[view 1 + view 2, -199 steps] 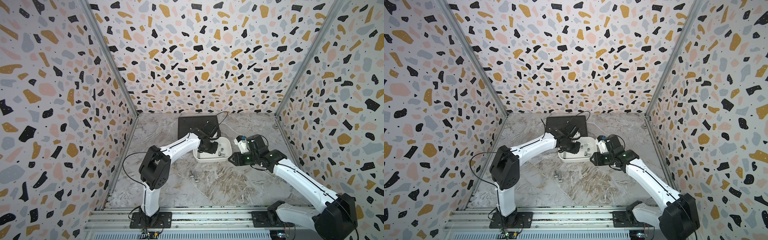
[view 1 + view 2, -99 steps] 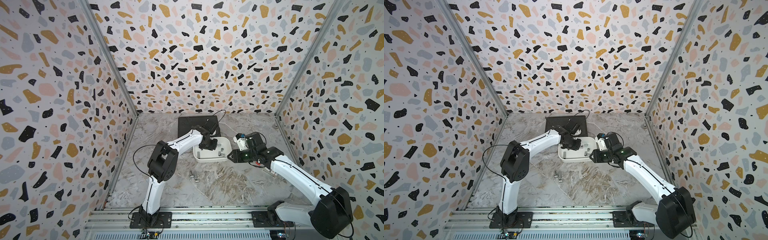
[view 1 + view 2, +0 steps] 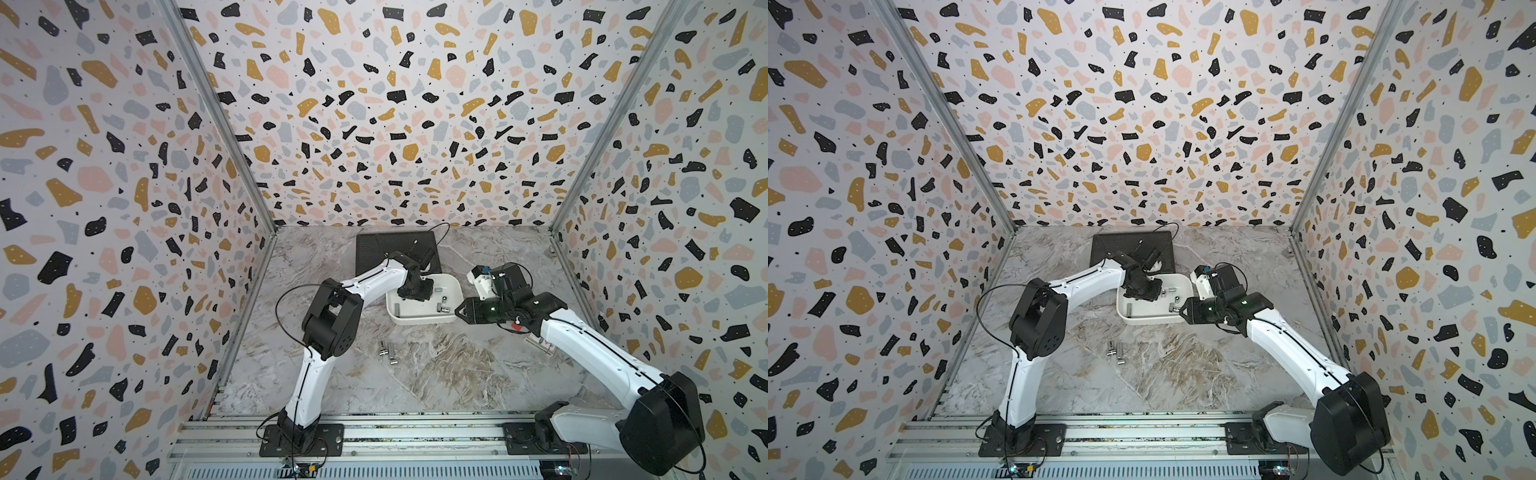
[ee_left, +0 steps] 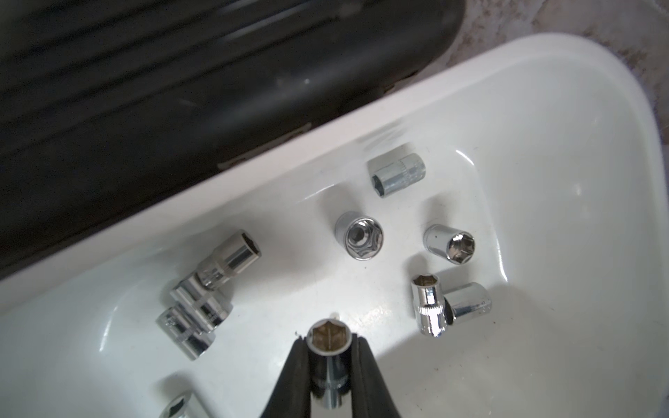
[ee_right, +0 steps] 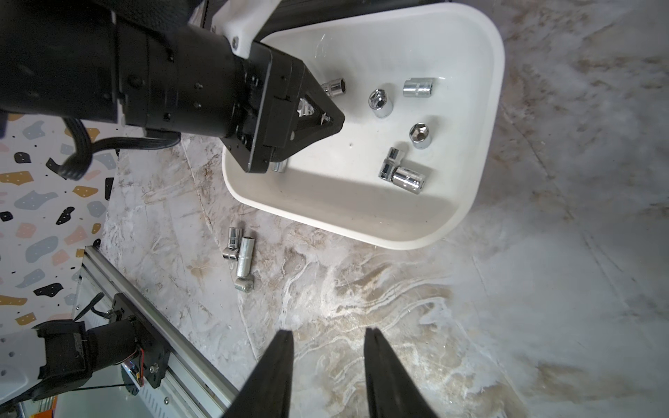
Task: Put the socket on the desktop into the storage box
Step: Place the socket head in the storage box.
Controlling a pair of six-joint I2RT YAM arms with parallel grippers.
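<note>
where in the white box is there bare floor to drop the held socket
Free: the storage box floor along its near wall, beside the socket pair. Crowded: the far half by the black case, where most sockets lie.

Mirror-bright chromed metal on each socket [image 4: 358, 240], knurled bands on some. Glossy, smooth white plastic for the storage box [image 4: 543, 108]; ribbed black plastic with a dull sheen for the case [image 4: 181, 90]. Smooth, marble-patterned tabletop [image 5: 362, 289] with soft glare.
</note>
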